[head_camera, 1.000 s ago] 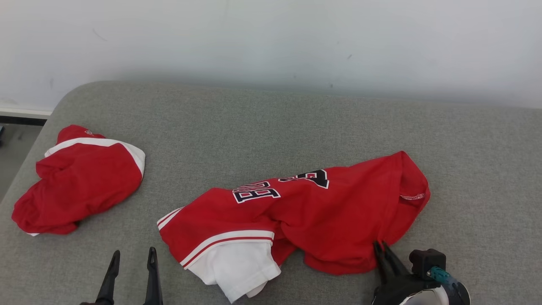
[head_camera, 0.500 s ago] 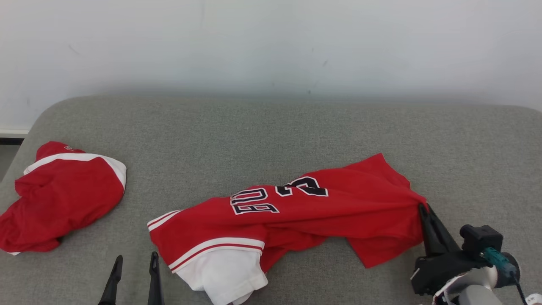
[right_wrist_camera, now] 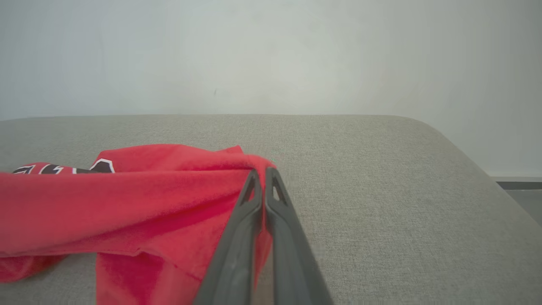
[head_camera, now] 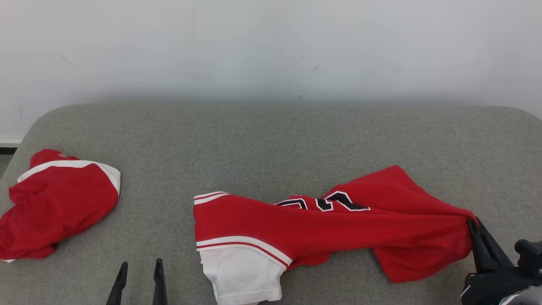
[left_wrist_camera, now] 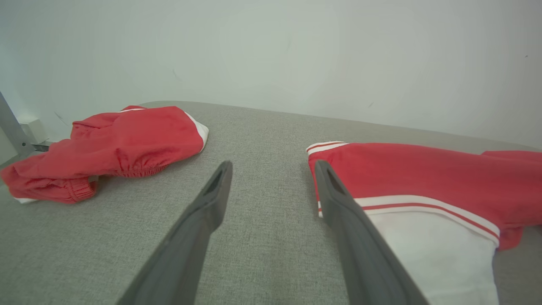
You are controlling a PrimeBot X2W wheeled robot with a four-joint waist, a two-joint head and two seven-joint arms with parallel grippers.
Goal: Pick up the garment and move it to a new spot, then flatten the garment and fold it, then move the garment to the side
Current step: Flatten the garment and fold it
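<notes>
Two tools at the near edge. Left tool [head_camera: 141,263] hangs just above the grey upholstered surface [head_camera: 271,144], jaws spread wide, nothing between them. The white sleeve panel [head_camera: 243,271] lies near it, not touching.

Right tool [head_camera: 474,221] is clamped tight on a bunched red edge at the right end of the jersey [head_camera: 338,228]. Fabric fans out from the pinch in taut creases. The rest is strung out leftward across the surface, lettering partly folded under.

My read: step one, pick-and-relocate. Grip is made, but most of the cloth lies on the surface, not lifted clear.

Next move calls for raising the pinch high enough that the trailing end clears, then setting down in open space with room to spread. Left tool will need a second corner for the flattening.

Farther left, well apart, a second red garment [head_camera: 59,203] sits crumpled near the surface's edge. Plain white wall [head_camera: 271,51] behind.
</notes>
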